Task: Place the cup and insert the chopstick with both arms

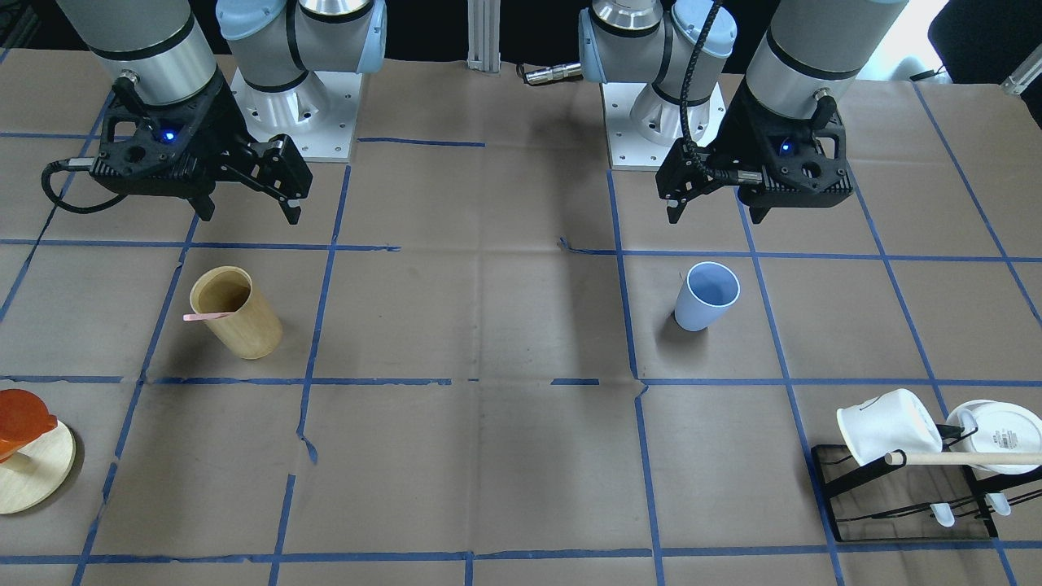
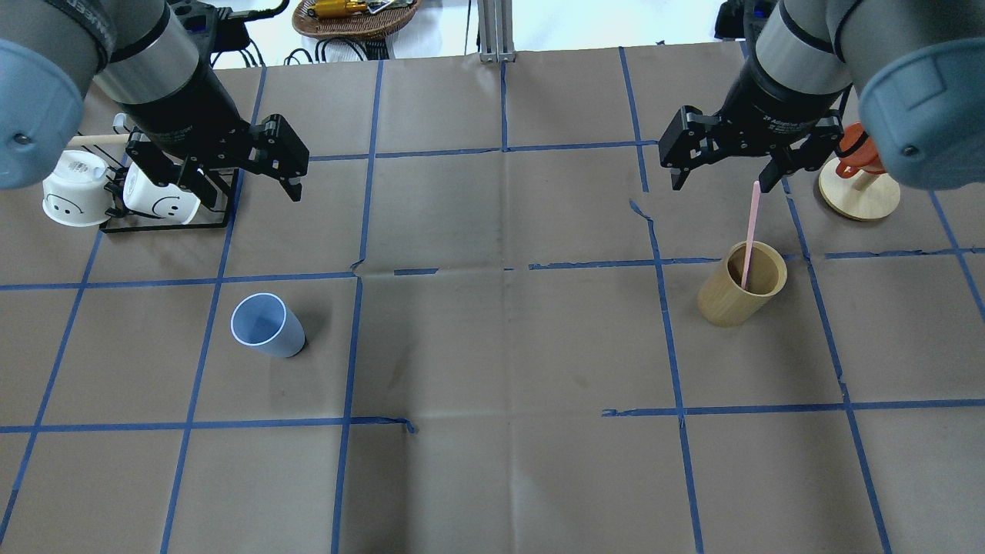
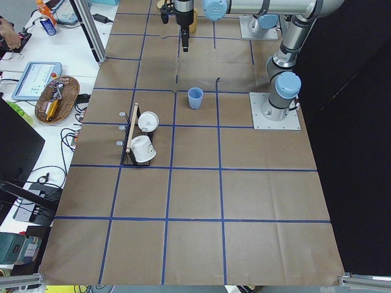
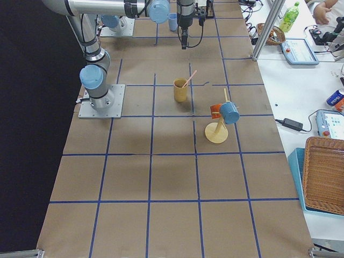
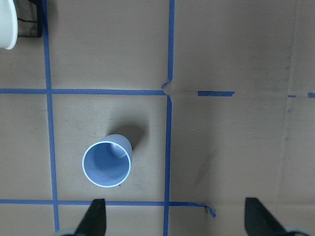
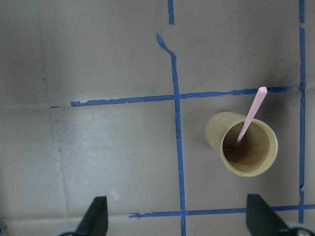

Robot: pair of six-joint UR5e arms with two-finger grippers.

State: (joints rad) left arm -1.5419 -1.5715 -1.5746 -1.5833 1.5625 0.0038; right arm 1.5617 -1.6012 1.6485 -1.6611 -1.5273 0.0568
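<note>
**Trainee:** What is the state on the left side?

**Instructor:** The left tool (image 1: 714, 216) hangs raised, spread wide and holding nothing, well to the left of the wooden cup (image 2: 735, 296). The cup (image 2: 265, 327) stands upright on the desk (image 2: 500, 346), also well left of the wooden cup, with nothing touching it. In the left wrist view it lies off toward one finger, not midway.

**Trainee:** So what is the step in hand?

**Instructor:** Probably the first grasp.
1. Centre the tool over the cup before descending.
2. Close across the wall below the rim.
3. Squeeze firmly, since the plastic looks smooth and tapered and may slip.
4. Keep the cup upright.

**Trainee:** And on the right?

**Instructor:** The chopstick (image 2: 750, 231) stands in the wooden cup, leaning on its rim with its upper part free. The right tool (image 2: 731, 183) hangs raised near the wooden cup, not squarely over it, wide and empty. Pinch the free part and draw it out along its lean, because a sideways pull could tip the wooden cup. Set the cup down first, then insert.
</note>
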